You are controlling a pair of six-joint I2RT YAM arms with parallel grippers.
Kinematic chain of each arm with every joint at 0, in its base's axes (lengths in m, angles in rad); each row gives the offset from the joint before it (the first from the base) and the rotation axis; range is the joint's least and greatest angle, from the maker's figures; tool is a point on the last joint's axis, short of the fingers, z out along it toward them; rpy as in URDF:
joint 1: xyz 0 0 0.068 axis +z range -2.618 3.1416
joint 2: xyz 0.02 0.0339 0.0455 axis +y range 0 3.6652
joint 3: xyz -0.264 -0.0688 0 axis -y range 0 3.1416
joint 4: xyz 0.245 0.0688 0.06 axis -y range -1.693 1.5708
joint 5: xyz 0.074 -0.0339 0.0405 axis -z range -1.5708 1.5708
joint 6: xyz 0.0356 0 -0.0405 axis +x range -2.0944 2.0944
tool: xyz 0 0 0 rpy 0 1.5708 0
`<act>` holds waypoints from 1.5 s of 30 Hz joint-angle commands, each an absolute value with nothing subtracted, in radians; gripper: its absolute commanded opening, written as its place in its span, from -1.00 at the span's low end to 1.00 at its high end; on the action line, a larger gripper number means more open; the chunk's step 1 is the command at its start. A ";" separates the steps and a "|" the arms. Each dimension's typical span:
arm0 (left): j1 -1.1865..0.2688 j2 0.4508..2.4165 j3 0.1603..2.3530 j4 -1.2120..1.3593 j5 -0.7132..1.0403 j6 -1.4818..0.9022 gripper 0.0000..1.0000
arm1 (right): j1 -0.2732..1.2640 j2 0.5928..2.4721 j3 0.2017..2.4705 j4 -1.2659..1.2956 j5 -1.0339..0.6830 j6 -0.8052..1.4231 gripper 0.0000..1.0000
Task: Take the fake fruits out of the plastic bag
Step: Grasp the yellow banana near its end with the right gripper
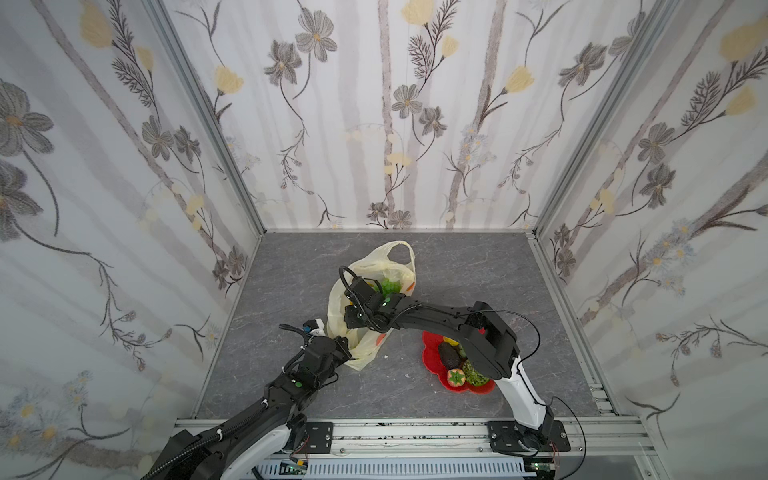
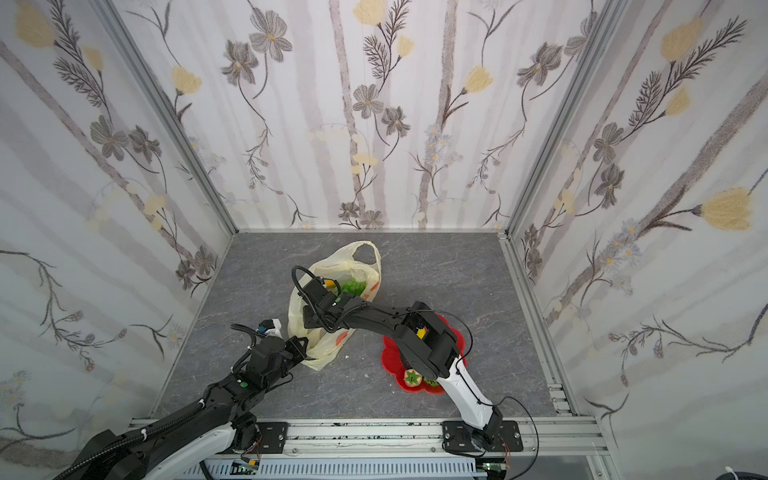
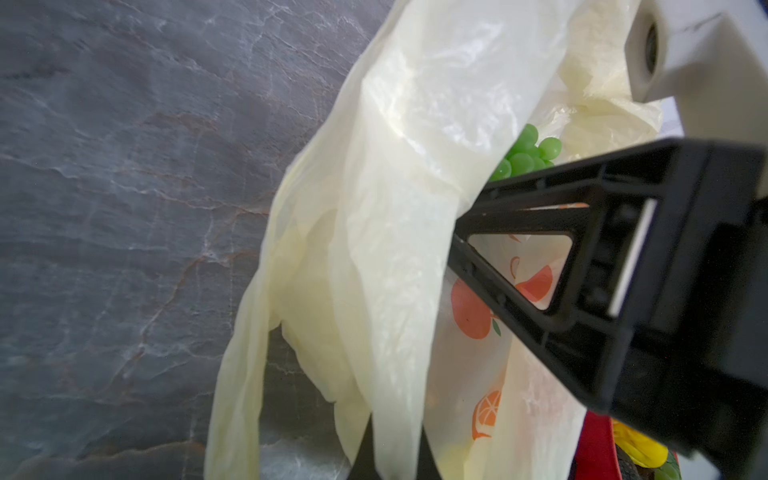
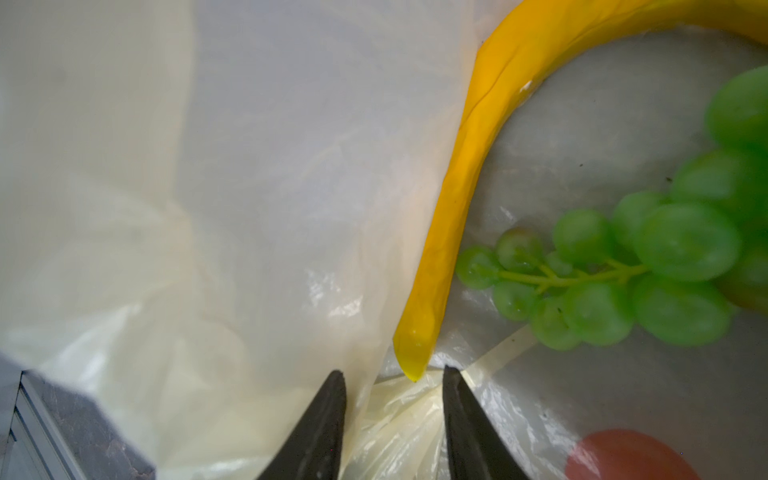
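The plastic bag point(image 1: 386, 262) point(image 2: 353, 259) stands open at the table's middle, and my left gripper point(image 1: 347, 351) point(image 3: 395, 461) is shut on its near edge, the film pinched between the fingers. My right gripper point(image 4: 395, 371) reaches across into the bag's mouth. It is open, and the tip of the yellow banana point(image 4: 457, 208) lies just ahead of its fingertips, over crumpled film. A green grape bunch point(image 4: 665, 270) point(image 1: 388, 286) point(image 3: 525, 156) lies beside the banana inside the bag. An avocado point(image 1: 449, 355), a strawberry point(image 1: 456, 377) and a bumpy green ball point(image 1: 476, 374) sit outside the bag.
These three fruits rest on a red flower-shaped plate point(image 1: 430, 365) point(image 2: 388, 357) right of the bag, partly under my right arm point(image 1: 482, 328). Flower-papered walls close in the grey marble table point(image 1: 291, 282) on three sides. A metal rail point(image 1: 415, 432) runs along the front.
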State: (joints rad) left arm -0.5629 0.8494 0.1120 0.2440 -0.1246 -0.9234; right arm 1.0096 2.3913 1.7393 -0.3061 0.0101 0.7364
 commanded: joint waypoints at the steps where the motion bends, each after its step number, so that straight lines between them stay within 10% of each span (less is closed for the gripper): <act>1: -0.563 0.853 0.117 0.237 -0.147 -0.936 -1.00 | 1.008 2.420 1.776 -0.309 0.042 0.747 -0.22; 45: -0.546 0.752 0.122 0.198 -0.213 -0.833 -1.00 | 1.003 2.604 1.994 -0.413 0.072 0.670 -0.03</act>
State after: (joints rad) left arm -0.5461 0.7620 0.1265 0.2016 -0.1982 -0.8406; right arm 1.0019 2.5866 1.9705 -0.3870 0.0345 0.6815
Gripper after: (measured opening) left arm 0.051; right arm 0.490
